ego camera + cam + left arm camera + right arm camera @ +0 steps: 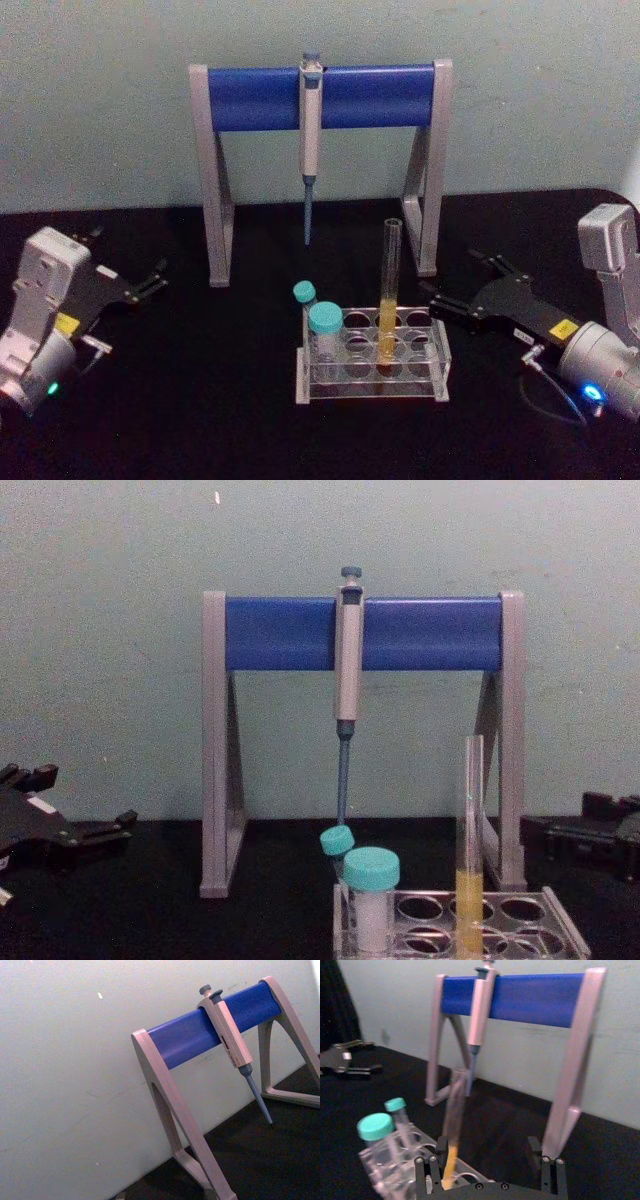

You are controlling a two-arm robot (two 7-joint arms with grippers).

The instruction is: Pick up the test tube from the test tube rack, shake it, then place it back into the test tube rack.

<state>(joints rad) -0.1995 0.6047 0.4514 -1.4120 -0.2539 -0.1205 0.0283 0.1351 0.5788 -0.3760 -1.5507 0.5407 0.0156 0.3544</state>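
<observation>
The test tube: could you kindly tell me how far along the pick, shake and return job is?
Nothing looks done for certain: the test tube stands upright in the rack, untouched. In hand: the right pincer, open, sits beside the rack, pointing at the tube but apart from it. The left pincer is parked, open, far left. If this is the start, gripping, lifting, shaking and returning all remain.
</observation>
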